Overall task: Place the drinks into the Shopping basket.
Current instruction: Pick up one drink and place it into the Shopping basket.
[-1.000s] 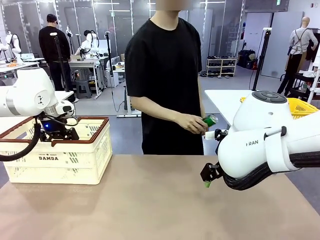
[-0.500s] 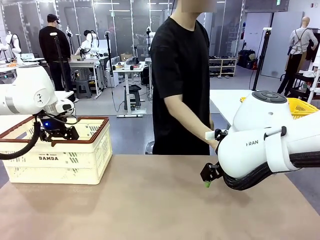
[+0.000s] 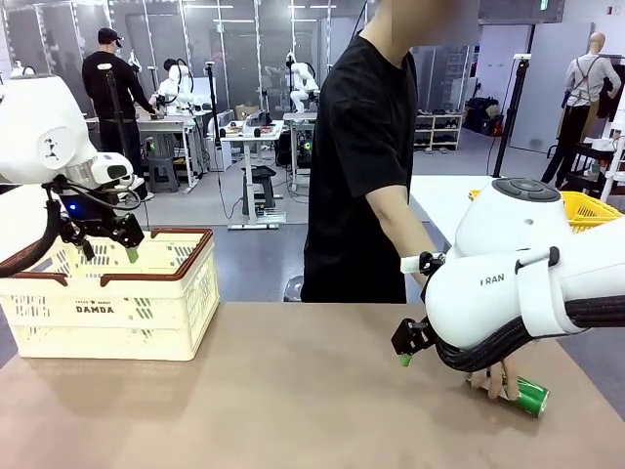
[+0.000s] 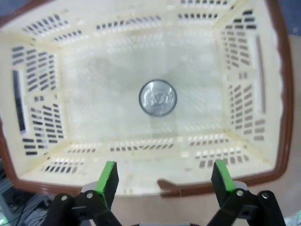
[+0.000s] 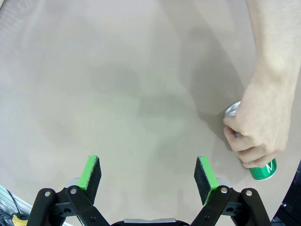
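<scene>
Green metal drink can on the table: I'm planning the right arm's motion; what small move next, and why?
Probably pause the open right gripper: a person's hand grips the green metal drink can, lying on the brown table off to its side.

The person's hand (image 5: 256, 129) covers part of the green can (image 5: 262, 170), leaving its two ends showing.

The desk (image 3: 293, 391) is a plain brown surface. At its left side the cream Shopping basket (image 3: 107, 313) stands upright, base flat on the top. Toward the right, one green drink can (image 3: 532, 396) lies on its side on the top, with a person's hand (image 3: 498, 381) closed over it.
</scene>
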Available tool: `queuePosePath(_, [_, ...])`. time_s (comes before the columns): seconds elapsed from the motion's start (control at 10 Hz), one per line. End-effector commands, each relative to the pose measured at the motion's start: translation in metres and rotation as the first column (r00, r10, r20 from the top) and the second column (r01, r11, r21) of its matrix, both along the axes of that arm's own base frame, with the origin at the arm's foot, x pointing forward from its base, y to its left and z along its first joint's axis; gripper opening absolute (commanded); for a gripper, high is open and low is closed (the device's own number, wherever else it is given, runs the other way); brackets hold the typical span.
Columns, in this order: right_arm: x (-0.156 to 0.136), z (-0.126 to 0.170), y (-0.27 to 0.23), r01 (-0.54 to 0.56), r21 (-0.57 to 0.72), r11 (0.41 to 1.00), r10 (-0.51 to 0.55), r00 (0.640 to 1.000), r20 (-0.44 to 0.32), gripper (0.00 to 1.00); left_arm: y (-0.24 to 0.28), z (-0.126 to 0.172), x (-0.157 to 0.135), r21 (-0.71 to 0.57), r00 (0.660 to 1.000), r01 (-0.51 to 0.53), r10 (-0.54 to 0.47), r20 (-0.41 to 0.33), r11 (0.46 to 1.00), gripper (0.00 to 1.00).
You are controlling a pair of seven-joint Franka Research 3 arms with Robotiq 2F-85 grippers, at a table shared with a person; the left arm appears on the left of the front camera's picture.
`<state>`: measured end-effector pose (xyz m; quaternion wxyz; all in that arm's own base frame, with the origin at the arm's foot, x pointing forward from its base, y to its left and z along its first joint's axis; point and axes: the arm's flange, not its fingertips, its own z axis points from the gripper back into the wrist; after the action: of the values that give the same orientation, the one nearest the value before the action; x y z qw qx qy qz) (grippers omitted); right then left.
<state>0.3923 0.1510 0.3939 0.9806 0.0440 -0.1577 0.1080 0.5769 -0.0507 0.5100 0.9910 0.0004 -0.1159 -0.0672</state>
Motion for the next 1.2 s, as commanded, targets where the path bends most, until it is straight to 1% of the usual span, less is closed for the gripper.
queuePosePath(0.0, [0.001,0.000,-0.001,0.002,0.002,1.000,-0.002,1.000,-0.001,1.00,-0.005,0.008,-0.032,0.062,0.999,0.001,0.002,-0.040,0.998,1.00])
queuePosePath(0.1, [0.001,0.000,-0.001,0.002,0.002,1.000,-0.002,1.000,-0.001,1.00,-0.007,0.015,-0.045,0.036,0.997,0.034,-0.031,-0.069,0.999,1.00])
queuePosePath(0.3, [0.001,0.000,-0.001,0.002,0.002,1.000,-0.002,1.000,-0.001,1.00,-0.006,0.022,-0.078,0.046,0.995,0.069,-0.065,-0.077,0.997,1.00])
queuePosePath(0.5, [0.001,0.000,-0.001,0.002,0.002,1.000,-0.002,1.000,-0.001,1.00,-0.004,0.020,-0.112,0.072,0.984,0.154,-0.146,-0.106,0.985,1.00])
queuePosePath(0.6, [0.001,0.000,-0.001,0.002,0.002,1.000,-0.002,1.000,-0.001,1.00,-0.002,0.018,-0.119,0.072,0.981,0.177,-0.169,-0.100,0.982,1.00])
queuePosePath(0.7, [0.001,0.000,-0.001,0.002,0.002,1.000,-0.002,1.000,-0.001,1.00,-0.001,0.015,-0.127,0.038,0.963,0.252,-0.246,-0.110,0.967,1.00])
queuePosePath(0.8, [0.001,0.000,-0.001,0.002,0.002,1.000,-0.002,1.000,-0.001,1.00,0.000,0.013,-0.133,0.022,0.944,0.307,-0.302,-0.131,0.951,1.00])
queuePosePath(0.9, [0.001,0.000,-0.001,0.002,0.002,1.000,-0.002,1.000,-0.001,1.00,0.000,0.011,-0.137,0.047,0.937,0.326,-0.316,-0.150,0.944,1.00])
queuePosePath(1.0, [0.001,0.000,-0.001,0.002,0.002,1.000,-0.002,1.000,-0.001,1.00,-0.006,0.014,-0.126,0.052,0.967,0.234,-0.227,-0.115,0.971,1.00])
queuePosePath(1.1, [0.001,0.000,-0.001,0.002,0.002,1.000,-0.002,1.000,-0.001,1.00,-0.006,0.014,-0.126,0.052,0.967,0.234,-0.227,-0.115,0.971,1.00])
